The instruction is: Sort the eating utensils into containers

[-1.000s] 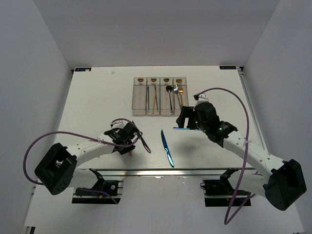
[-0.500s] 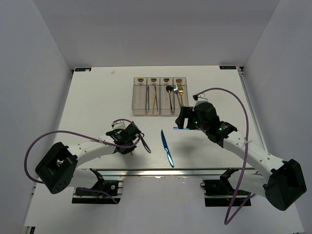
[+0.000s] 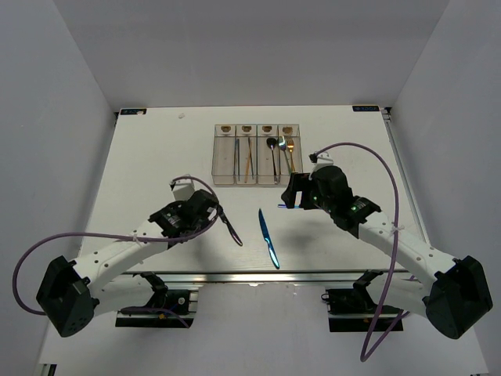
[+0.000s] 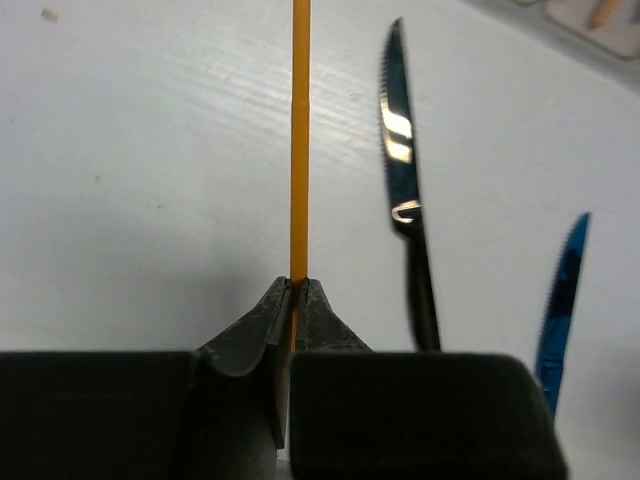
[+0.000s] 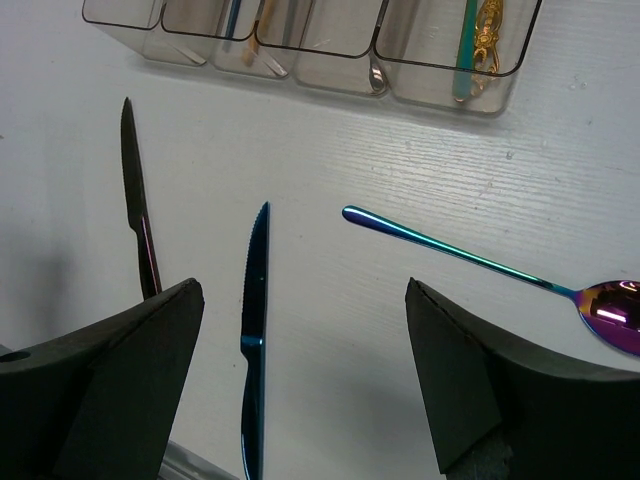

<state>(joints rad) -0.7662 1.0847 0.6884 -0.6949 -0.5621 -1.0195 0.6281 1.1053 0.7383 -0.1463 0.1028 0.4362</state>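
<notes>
My left gripper [image 3: 196, 213] [image 4: 297, 290] is shut on a tan chopstick [image 4: 299, 150], which sticks straight out ahead of the jaws above the table. A black knife [image 3: 232, 229] [image 4: 405, 200] lies just to its right, and a blue knife [image 3: 268, 237] [image 4: 560, 300] lies further right. My right gripper [image 3: 293, 193] [image 5: 303, 300] is open and empty above the table, over the blue knife [image 5: 255, 330] and the handle of an iridescent purple spoon [image 5: 470, 255]. The four joined clear containers [image 3: 220, 154] [image 5: 440, 85] stand at the back and hold several utensils.
The black knife [image 5: 135, 200] lies left of the blue one in the right wrist view. The table's near edge with its metal rail [image 3: 258, 276] runs just below the knives. Purple cables loop beside both arms.
My left arm has swung back and to the left, and its gripper has risen off the table with the chopstick. My right gripper has stayed in about the same place.
</notes>
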